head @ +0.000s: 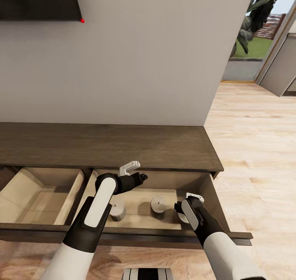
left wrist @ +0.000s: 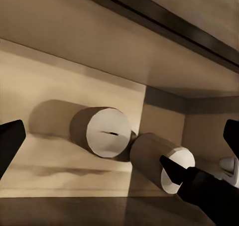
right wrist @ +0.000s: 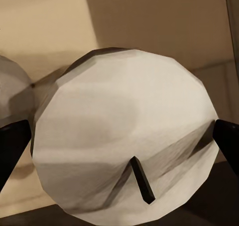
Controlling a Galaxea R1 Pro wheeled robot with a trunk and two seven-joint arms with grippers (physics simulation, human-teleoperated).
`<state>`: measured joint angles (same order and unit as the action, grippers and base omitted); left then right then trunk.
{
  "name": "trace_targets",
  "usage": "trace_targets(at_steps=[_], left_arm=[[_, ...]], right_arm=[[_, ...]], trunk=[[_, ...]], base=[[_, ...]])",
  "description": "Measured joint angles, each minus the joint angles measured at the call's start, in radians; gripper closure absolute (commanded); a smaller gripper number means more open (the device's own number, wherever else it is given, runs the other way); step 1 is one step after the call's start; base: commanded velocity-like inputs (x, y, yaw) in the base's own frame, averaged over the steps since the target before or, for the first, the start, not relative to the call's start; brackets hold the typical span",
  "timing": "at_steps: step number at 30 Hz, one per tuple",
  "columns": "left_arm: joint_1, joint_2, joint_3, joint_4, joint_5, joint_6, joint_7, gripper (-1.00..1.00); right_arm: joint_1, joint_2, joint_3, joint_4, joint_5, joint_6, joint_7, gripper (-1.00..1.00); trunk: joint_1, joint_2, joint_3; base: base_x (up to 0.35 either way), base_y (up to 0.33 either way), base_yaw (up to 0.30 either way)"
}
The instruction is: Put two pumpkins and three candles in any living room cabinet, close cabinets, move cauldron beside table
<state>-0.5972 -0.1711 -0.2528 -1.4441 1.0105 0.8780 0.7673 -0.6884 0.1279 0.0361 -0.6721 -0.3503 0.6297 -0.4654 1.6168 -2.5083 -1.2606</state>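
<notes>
1. Three candles sit in the open right-hand drawer of the cabinet: one on the left just under the left arm, one in the middle, and a third at the right, mostly hidden behind the right gripper.
2. Each candle looks like a short, stiff, light cylinder with a faceted wall and a flat top carrying a stub of wick; nothing about it looks fragile. It should stand steady on its base. The curved wall, pinched across its width at mid-height, seems the sound place to hold.
3. Right gripper: in the right wrist view its two dark fingertips flank the right candle at either side, spread wide. Whether they touch the wall I cannot tell, nor whether it is pinched or let go.
4. Left gripper hovers above the drawer's far part, fingers spread apart and carrying nothing.
5. Left-hand drawer is also pulled out.
</notes>
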Motion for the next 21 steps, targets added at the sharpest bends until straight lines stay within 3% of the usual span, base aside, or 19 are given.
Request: trace_targets(at_steps=[12,16,21], left_arm=[[0.000,-0.001,0.000,0.000,0.000,0.000,0.000,-1.00],[0.000,-0.001,0.000,0.000,0.000,0.000,0.000,-1.00],[0.000,-0.001,0.000,0.000,0.000,0.000,0.000,-1.00]], right_arm=[[0.000,-0.001,0.000,0.000,0.001,-0.011,0.000,1.00],[0.000,-0.021,-0.001,0.008,0.000,-0.038,-0.001,1.00],[0.000,-0.026,-0.001,0.015,-0.003,-0.042,-0.001,1.00]], trunk=[[0.001,0.000,-0.008],[0.001,0.000,-0.008],[0.001,0.000,-0.008]], base=[[0.000,0.000,0.000],[0.000,0.000,0.000],[0.000,0.000,0.000]])
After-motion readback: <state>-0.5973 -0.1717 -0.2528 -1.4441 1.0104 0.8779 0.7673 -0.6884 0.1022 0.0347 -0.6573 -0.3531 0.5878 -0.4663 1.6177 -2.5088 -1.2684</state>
